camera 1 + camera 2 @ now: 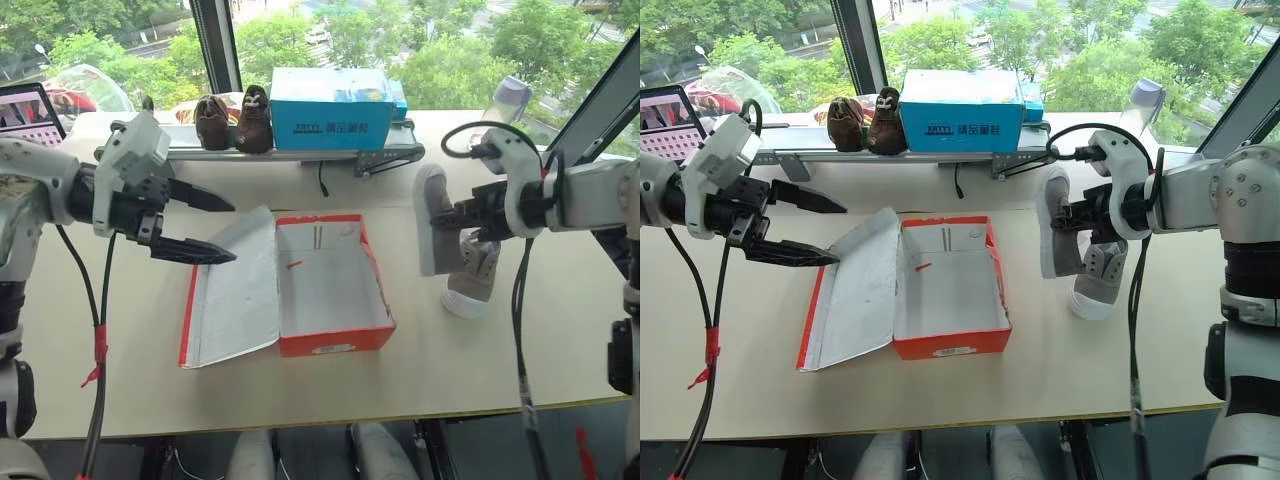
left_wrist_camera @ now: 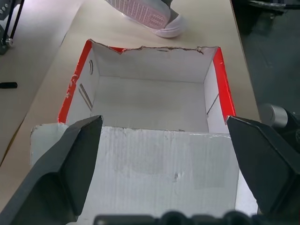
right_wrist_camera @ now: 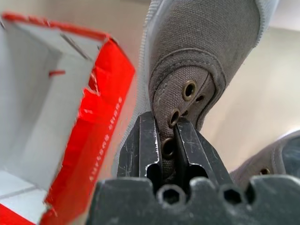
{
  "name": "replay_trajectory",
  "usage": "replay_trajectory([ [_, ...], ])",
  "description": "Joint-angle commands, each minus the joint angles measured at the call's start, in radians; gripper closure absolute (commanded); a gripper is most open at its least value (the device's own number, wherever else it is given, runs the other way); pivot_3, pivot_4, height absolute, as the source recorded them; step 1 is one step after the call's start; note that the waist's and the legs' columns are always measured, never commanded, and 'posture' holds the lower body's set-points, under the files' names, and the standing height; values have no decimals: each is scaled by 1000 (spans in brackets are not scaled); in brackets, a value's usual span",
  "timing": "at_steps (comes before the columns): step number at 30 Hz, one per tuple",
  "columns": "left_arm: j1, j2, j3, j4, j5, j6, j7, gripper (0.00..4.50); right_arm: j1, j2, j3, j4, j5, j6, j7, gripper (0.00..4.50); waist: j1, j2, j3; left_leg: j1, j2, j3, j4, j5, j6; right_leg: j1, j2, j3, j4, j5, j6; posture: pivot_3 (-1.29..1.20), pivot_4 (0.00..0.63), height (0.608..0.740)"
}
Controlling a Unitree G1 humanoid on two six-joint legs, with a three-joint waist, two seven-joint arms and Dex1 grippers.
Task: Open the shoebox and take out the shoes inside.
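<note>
The red cardboard shoebox (image 1: 335,285) sits mid-frame, lid flat, white and bare inside. 2 grey cloth shoes: the right gripper (image 3: 168,140) pinches 1 shoe (image 1: 433,222) above the other (image 1: 476,282). The left gripper (image 1: 215,228) gapes wide, holding nothing.

The right hand (image 3: 168,145) pinches the eyelet edge of one grey shoe (image 3: 206,51), with the red shoebox (image 3: 89,136) just beside it, its white interior showing.

Pale beige table (image 1: 300,385) set before large windows (image 1: 450,40), green trees seen outside in daylight, dark window frame (image 1: 215,45), grey shelf rail (image 1: 300,153) laid along the table's far edge
</note>
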Motion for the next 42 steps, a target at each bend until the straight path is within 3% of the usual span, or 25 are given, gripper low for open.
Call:
replay_trajectory([
  [1, -5, 2, 28, -27, -8, 0, 16, 0, 21, -15, 51, 14, -84, -77, 111, 4313, 2, 0, 0, 0, 0, 0, 0, 0, 0, 0, 0, 0, 0, 0, 0, 0, 150, 740],
  [7, 25, 14, 50, -58, -25, 11, 39, 0, 67, -6, 209, 217, -297, -245, 286, 4313, 15, 0, 0, 0, 0, 0, 0, 0, 0, 0, 0, 0, 0, 0, 0, 0, 150, 740],
  [14, 63, 41, 88, -97, -44, 39, 56, 0, 50, 143, 197, 320, -395, -278, 345, 4313, 13, -10, -6, 3, 1, 0, 1, 0, 0, 3, 0, -1, 0, 0, 0, 0, 150, 740],
  [21, 73, 55, 98, -117, -62, 55, 68, 0, 2, 241, 95, 341, -437, -237, 326, 1979, 16, -10, -6, 10, 1, 0, 1, 0, 0, 10, 0, -1, 0, 0, 1, 0, 150, 740],
  [23, 80, 59, 104, -125, -69, 59, 73, 0, -14, 232, 61, 315, -436, -204, 328, 1166, 17, -10, -6, 9, 0, 0, 1, 0, 0, 10, 0, -1, -1, 0, 1, 0, 150, 740],
  [27, 115, 68, 129, -147, -97, 83, 83, 0, -60, 147, 30, 220, -428, -122, 357, 37, 22, -8, -5, 5, 0, 0, 1, 0, 0, 6, 0, -1, -1, 0, 1, 0, 150, 740],
  [31, 141, 37, 175, -173, -168, 134, 124, 0, -113, 49, -13, 112, -385, -59, 422, 37, 23, -7, -5, 0, 0, 0, 0, 0, 0, 0, 0, -1, 0, 0, 1, 0, 150, 740],
  [35, 140, -76, 236, -228, -268, 169, 238, 0, -27, 90, -219, -16, -313, -205, 451, 37, 23, -8, -5, 0, 0, 0, 1, 0, 0, 1, 0, -1, 0, 0, 1, 0, 150, 740],
  [37, 144, -135, 286, -223, -331, 252, 349, 0, 149, 139, -375, -197, -308, -401, 438, 37, 24, -9, -6, 1, 0, 0, 1, 0, 0, 2, 0, -1, 0, 0, 1, 0, 150, 740],
  [40, 218, -182, 336, -278, -315, 198, 432, 0, 320, 181, -537, -325, -218, -385, 432, 37, 25, -8, -5, 3, 0, -2, 2, -1, 0, 8, 0, -3, -1, 0, 2, 0, 150, 740],
  [42, 280, -279, 388, -318, -283, 143, 593, 0, 467, 220, -598, -362, -220, -395, 384, 37, 31, -8, -5, 4, -1, -2, 3, -1, 0, 8, -1, -3, -1, 0, 3, 0, 150, 740],
])
